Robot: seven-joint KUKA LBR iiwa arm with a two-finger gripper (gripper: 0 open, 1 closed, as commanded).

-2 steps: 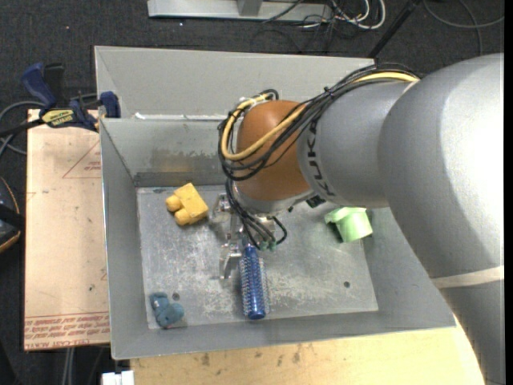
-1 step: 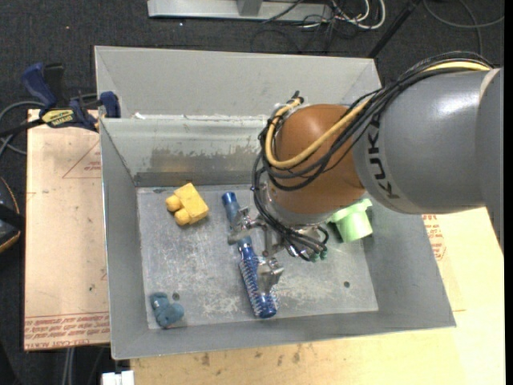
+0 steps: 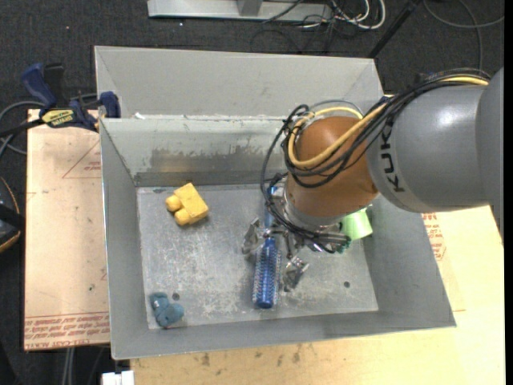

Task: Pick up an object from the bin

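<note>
Your gripper [image 3: 274,257] sits low mid-bin, jaws apart, fingers either side of the top end of the blue ribbed plastic roller [image 3: 264,283], which lies lengthwise toward the grey metal bin's [image 3: 120,215] front edge. Nothing is clamped yet, as far as you can see.

Risks:
- The grip is off-centre, so the roller prob. tips or swings on lift.
- It's a round body, so it may roll out as the jaws close.
- The light green cylinder [image 3: 357,224] by the right wall is near the wrist and could get nudged.

The yellow plastic block [image 3: 187,204] near the back-left corner is well apart, no issue.
</note>
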